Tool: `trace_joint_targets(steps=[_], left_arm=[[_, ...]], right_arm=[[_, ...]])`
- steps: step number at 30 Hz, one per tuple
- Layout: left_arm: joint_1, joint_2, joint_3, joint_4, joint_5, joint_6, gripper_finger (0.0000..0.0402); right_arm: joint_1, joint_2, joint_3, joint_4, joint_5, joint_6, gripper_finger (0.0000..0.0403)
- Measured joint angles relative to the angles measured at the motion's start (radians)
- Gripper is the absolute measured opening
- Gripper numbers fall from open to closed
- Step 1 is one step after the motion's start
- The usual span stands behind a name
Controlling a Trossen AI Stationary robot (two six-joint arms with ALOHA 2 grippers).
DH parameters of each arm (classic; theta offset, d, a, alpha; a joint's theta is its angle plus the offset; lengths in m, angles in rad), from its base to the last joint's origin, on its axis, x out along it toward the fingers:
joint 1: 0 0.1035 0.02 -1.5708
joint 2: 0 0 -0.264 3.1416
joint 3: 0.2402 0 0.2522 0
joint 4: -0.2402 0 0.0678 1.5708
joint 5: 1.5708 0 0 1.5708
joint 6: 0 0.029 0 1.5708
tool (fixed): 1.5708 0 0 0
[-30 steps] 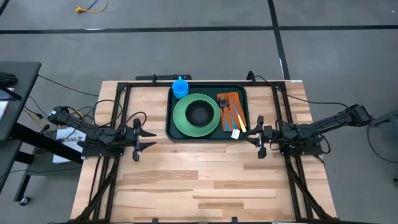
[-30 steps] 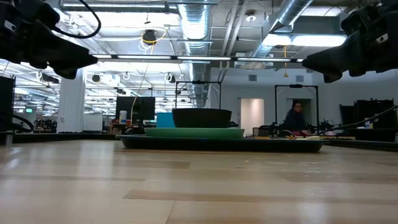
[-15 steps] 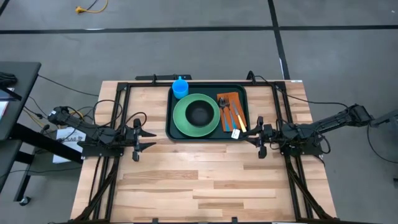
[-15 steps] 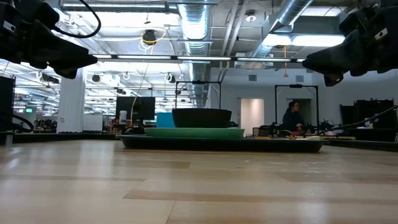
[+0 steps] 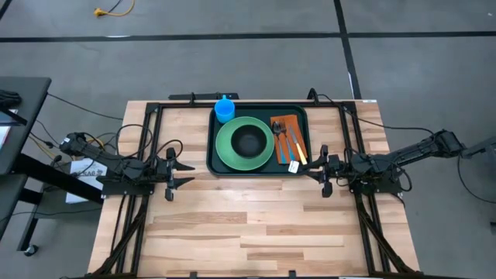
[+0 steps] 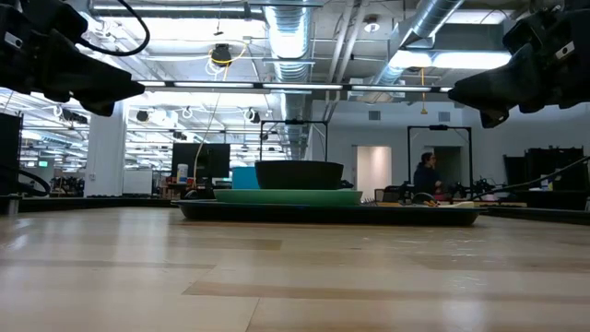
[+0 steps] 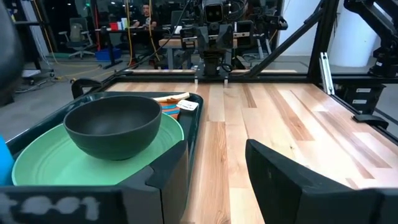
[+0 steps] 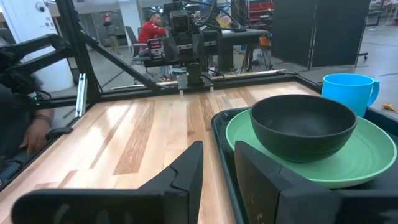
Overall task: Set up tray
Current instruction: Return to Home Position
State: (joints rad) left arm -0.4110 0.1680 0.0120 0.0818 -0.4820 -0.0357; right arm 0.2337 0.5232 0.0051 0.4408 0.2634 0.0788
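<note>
The dark green tray (image 5: 298,167) lies flat at the table's far middle. On it rest a round light-green plate (image 5: 226,151) with a black bowl (image 5: 248,141), a blue cup (image 5: 225,109) at its far left corner, and an orange napkin (image 5: 288,124) bearing cutlery (image 5: 290,147). My left gripper (image 5: 188,173) hovers open left of the tray, pointing level toward it. My right gripper (image 5: 310,168) hovers open by the tray's near right corner, pointing left. In the low view both grippers (image 6: 138,89) (image 6: 454,92) stand well above the table. Nothing lies between either pair of fingers (image 7: 163,177) (image 8: 186,167).
Black frame rails (image 5: 147,147) (image 5: 353,139) run along both table sides and the far edge. Bare wood (image 5: 248,225) fills the near half of the table. A person (image 6: 427,175) is in the room far behind the table.
My right gripper has rolled a little about its own pointing line and has stayed in place. The tray and the things on it have not moved.
</note>
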Motion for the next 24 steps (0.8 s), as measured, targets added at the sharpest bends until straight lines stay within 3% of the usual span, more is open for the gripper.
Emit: trace_joint_targets(steps=[24], left_arm=[[0.000, 0.000, 0.000, 0.000, 0.002, -0.011, 0.0152]], right_arm=[[0.000, 0.000, -0.001, 0.000, 0.000, 0.000, 0.0086]])
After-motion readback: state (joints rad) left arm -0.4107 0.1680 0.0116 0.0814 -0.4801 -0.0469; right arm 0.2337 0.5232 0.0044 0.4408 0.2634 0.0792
